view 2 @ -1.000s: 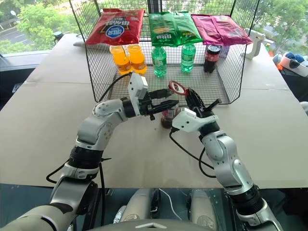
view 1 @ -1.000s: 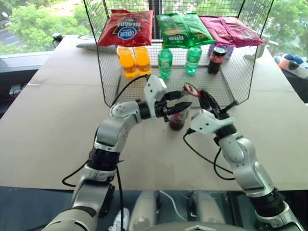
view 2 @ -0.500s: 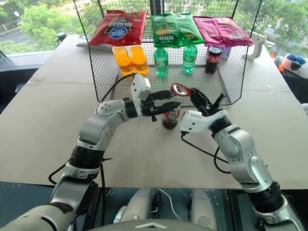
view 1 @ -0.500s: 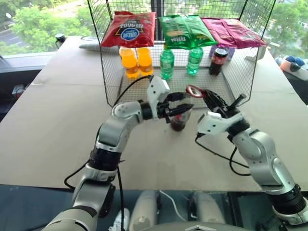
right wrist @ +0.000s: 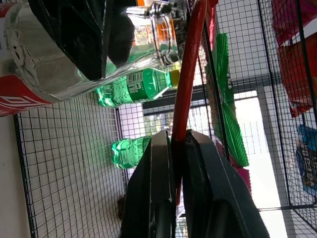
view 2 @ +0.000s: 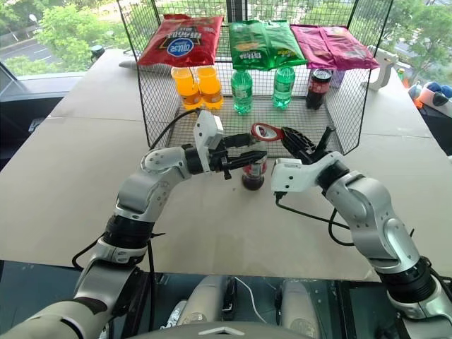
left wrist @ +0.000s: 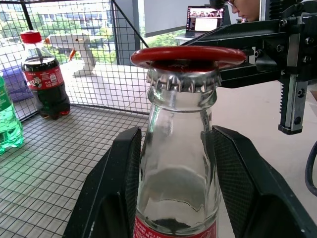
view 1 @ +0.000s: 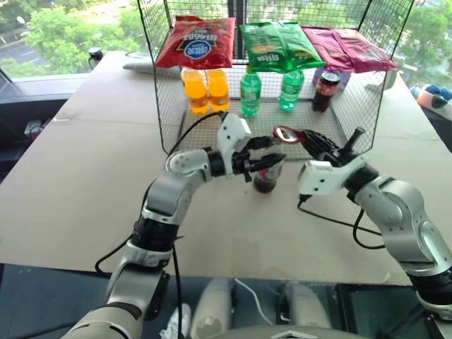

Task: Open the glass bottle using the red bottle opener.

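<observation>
Resting red bottle opener (left wrist: 188, 53) on glass bottle (left wrist: 179, 163) — capped

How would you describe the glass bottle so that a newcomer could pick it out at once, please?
Start at the wire basket of snacks and drinks at the table's far side. Just in front of it stands the glass bottle, gripped at the neck by the left gripper. Unlike the plastic bottles, it is clear glass with a crimped metal cap.

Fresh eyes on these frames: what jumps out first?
The red bottle opener, its ring lying flat on the crimped cap of the glass bottle, mid-table just in front of the wire basket. The left gripper clamps the bottle's neck; the right gripper pinches the opener's handle. Behind, bright snack bags hang over soda bottles.
</observation>
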